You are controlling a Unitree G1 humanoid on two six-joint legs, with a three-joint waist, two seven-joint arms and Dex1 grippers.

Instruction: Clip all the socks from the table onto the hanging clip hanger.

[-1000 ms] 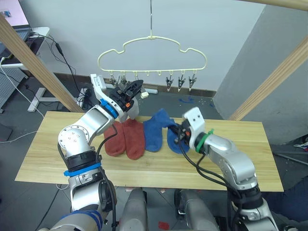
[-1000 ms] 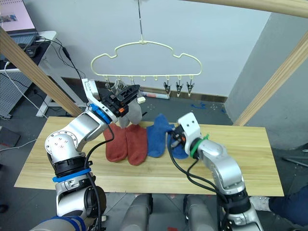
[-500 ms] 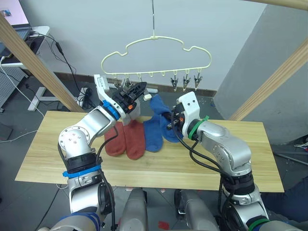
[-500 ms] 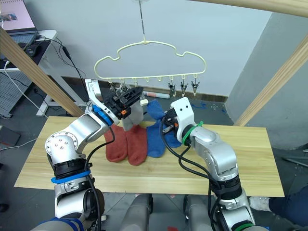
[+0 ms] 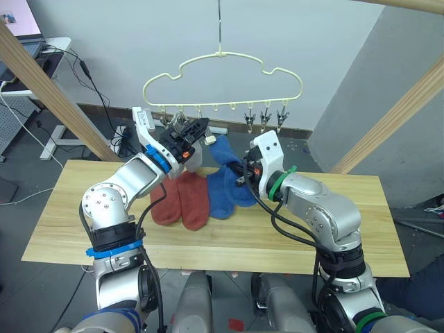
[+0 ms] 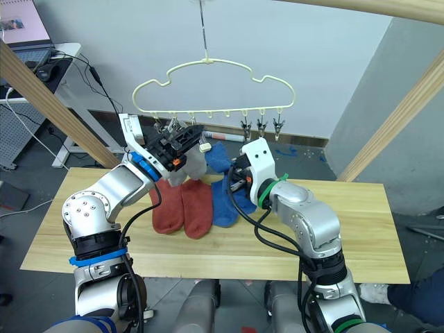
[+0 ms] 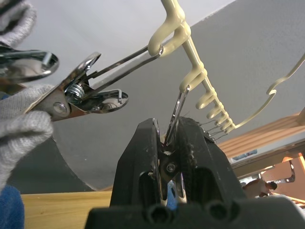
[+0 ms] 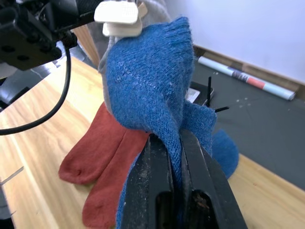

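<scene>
My left gripper [image 7: 167, 143] is closed on one metal clip [image 7: 172, 125] near the left end of the clip hanger [image 5: 222, 73], beside the clips that carry the grey socks [image 5: 195, 151]. My right gripper [image 8: 172, 164] is closed on a blue sock [image 8: 148, 86], lifted off the table [image 5: 333, 236] just below the row of clips. The second blue sock [image 5: 222, 192] and two rust-red socks [image 5: 182, 200] lie flat on the table.
</scene>
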